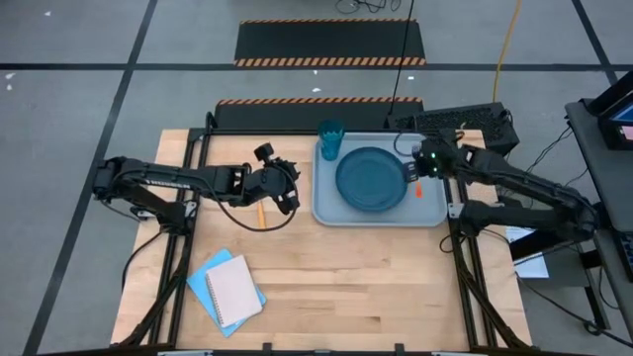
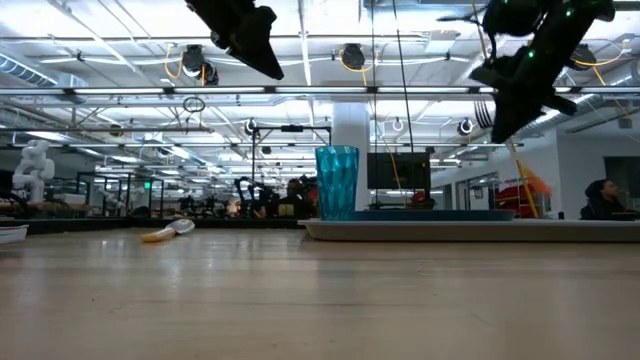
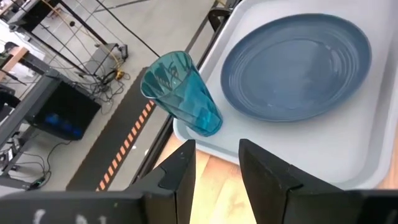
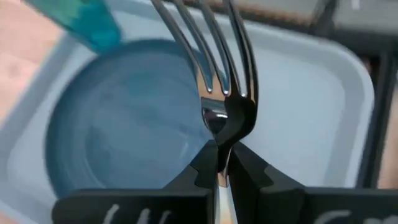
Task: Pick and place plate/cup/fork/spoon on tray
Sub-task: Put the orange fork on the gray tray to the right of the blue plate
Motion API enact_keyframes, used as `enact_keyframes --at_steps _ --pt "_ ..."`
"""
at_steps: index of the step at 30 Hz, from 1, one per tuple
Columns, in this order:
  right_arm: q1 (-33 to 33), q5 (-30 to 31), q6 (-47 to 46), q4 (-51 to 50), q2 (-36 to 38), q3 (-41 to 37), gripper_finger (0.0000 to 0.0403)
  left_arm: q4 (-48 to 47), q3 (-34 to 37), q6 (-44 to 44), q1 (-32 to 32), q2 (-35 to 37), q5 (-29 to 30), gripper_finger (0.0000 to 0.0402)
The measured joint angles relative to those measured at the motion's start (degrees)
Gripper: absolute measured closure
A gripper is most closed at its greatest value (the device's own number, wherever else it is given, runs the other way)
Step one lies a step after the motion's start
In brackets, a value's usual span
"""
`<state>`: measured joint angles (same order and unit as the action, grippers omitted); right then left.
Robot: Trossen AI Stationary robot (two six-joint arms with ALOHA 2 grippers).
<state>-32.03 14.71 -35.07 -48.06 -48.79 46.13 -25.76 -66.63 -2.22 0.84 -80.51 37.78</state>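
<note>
The light grey-blue tray (image 1: 431,213) lies at the table's far right. The dark teal-blue plate (image 1: 371,178) lies flat on it, and the teal cup (image 1: 330,140) stands upright in its far left corner. My right gripper (image 1: 415,174) hangs above the plate's right rim, shut on the fork (image 4: 211,56). The spoon (image 1: 261,212) lies on the table left of the tray, partly under my left arm; it also shows in the low view (image 2: 166,232). My left gripper (image 1: 288,188) is open and empty, raised above the table just left of the tray. My right gripper pinches the fork at its metal neck (image 4: 217,127), just behind the tines, between its two fingers. The tines (image 4: 208,43) stick out forward past the fingertips, over the plate. A bit of the red-orange handle (image 1: 418,190) shows by the gripper. The fork is lifted clear of the tray.
A blue and a white notebook (image 1: 227,288) lie at the table's near left. Bare wood lies between them and the tray. Black equipment (image 1: 465,124) and cables sit behind the tray's far right corner.
</note>
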Motion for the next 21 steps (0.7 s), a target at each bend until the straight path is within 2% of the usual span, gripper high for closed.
enact_keyframes --at_steps 5,12,21 --pt "-8.4 -8.3 0.5 -0.3 -3.0 -1.5 0.0391 0.4 0.0 0.4 0.4 0.0 0.0 0.0275" --pt "-14.6 -16.4 2.4 6.2 -8.6 -5.7 0.0391 0.3 0.0 0.0 1.2 0.0 0.0 0.0275" --pt "-18.2 -18.0 1.4 6.2 -12.7 -7.8 0.0391 0.3 0.0 0.0 1.2 0.0 0.0 0.0275"
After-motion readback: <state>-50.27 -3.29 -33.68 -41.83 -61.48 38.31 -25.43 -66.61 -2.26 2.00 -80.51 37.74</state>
